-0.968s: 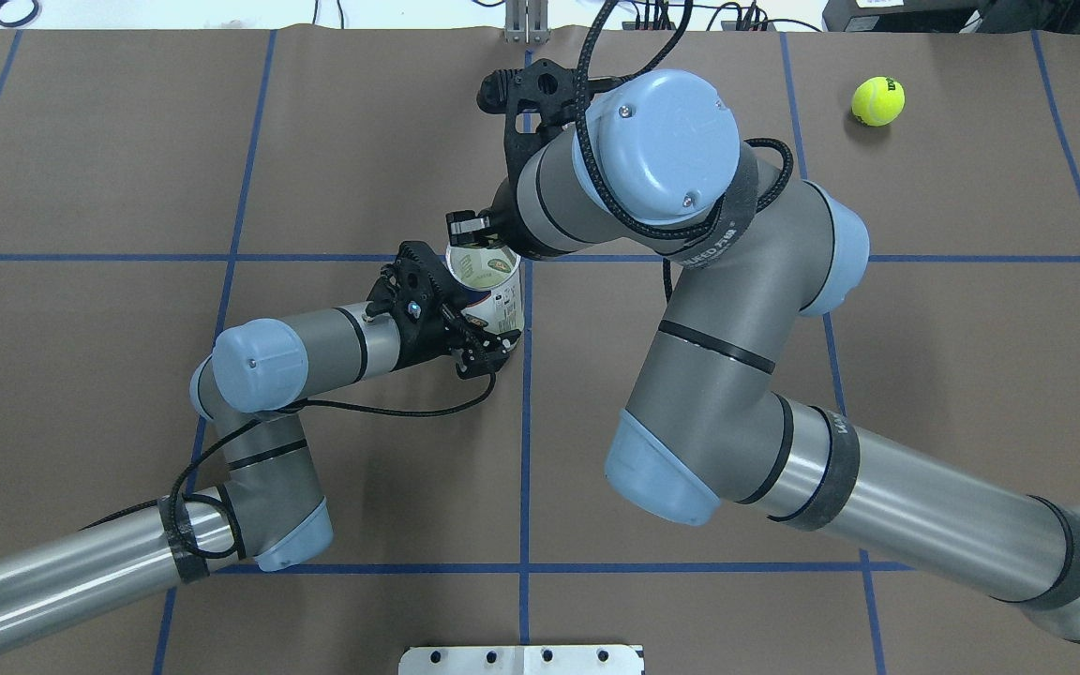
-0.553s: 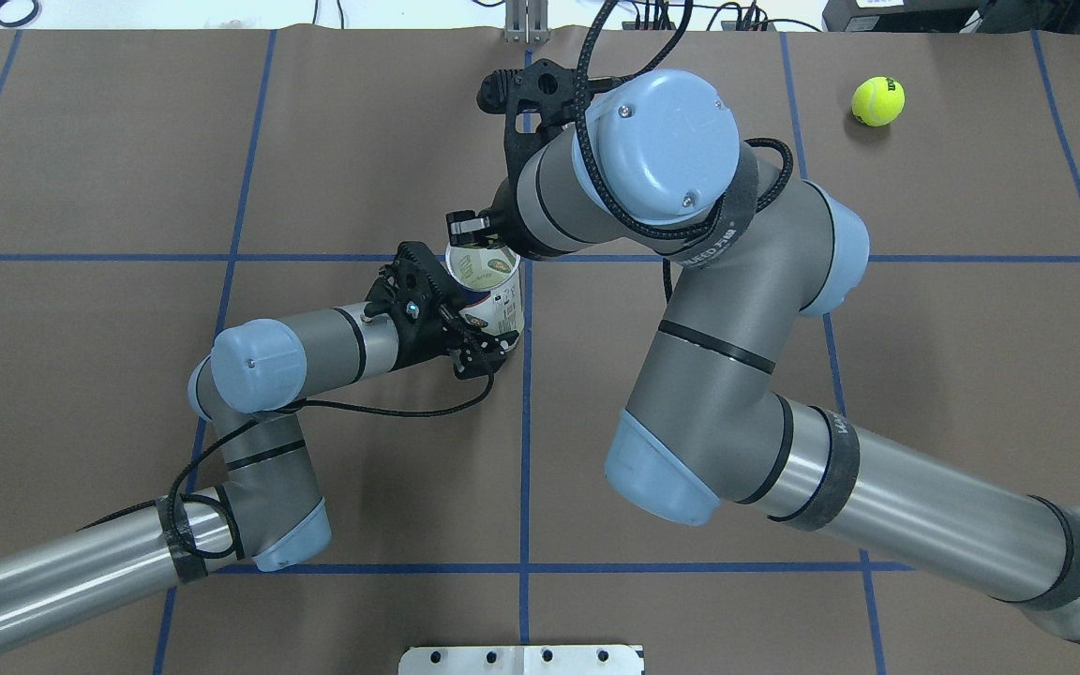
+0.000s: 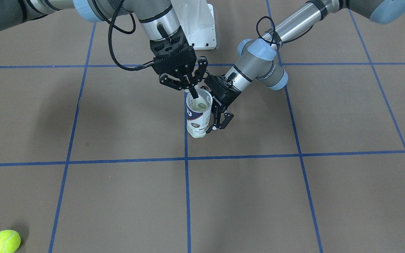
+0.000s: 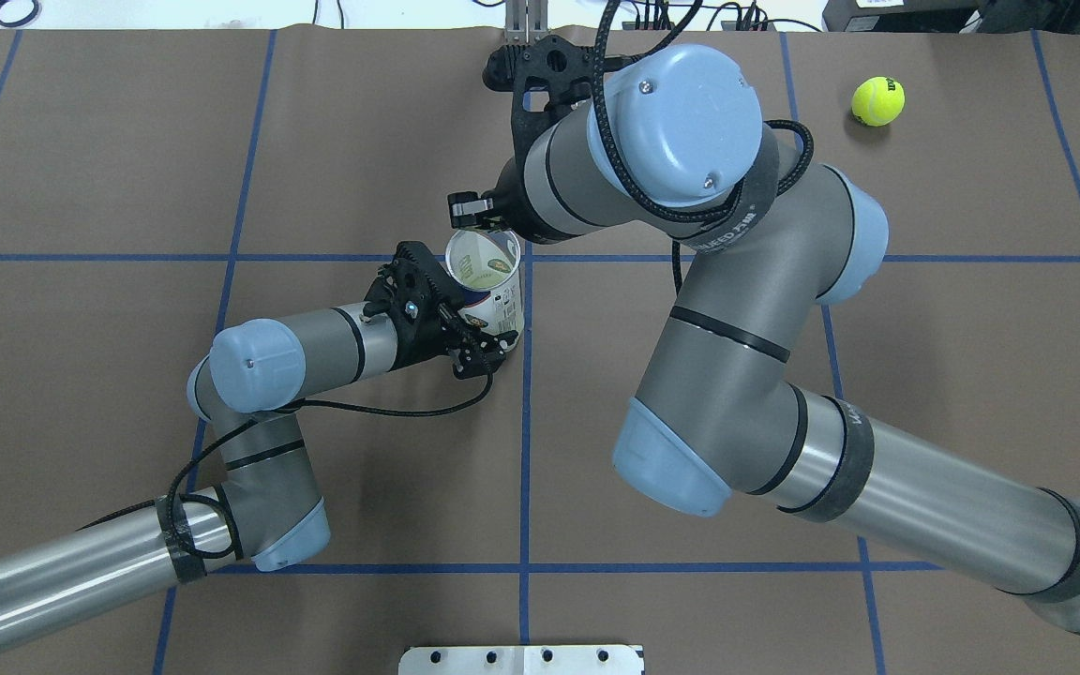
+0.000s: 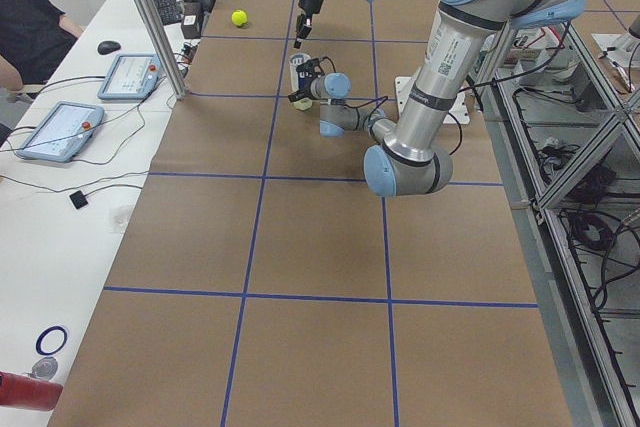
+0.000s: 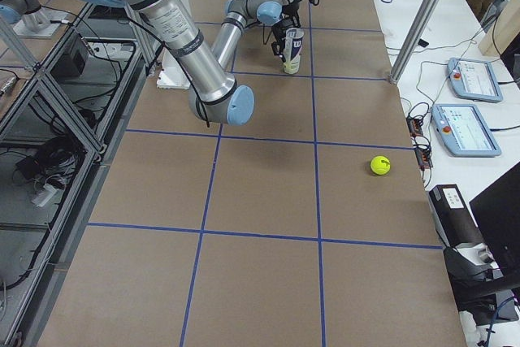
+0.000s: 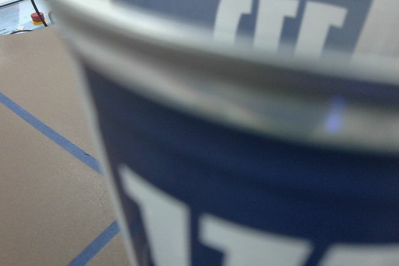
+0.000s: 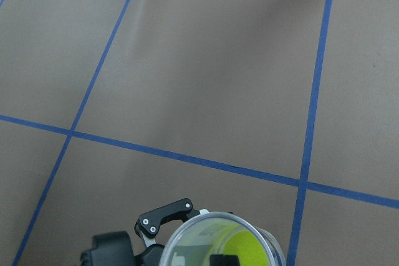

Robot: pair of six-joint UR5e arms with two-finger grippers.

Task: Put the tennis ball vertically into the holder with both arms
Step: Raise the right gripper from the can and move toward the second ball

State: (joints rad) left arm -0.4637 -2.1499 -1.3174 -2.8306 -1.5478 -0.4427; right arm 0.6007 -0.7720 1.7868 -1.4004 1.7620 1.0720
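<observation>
Holder (image 3: 198,117), upright near the table centre with a ball inside and between the left tool's open jaws, may tip if the closed, empty right tool (image 3: 188,86) snags its rim.

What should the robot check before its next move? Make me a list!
1. Holder standing upright on the table: ok.
2. Left claw open round the holder's side: ok.
3. Ball inside the holder, with yellow showing through the open top: ok.
4. Right claw closed and carrying nothing: ok.
5. Right claw's fingertip clear of the holder's rim before lifting: cannot tell, because it overlaps the opening in the front view.
6. Spare ball lying far from both arms: ok.
</observation>
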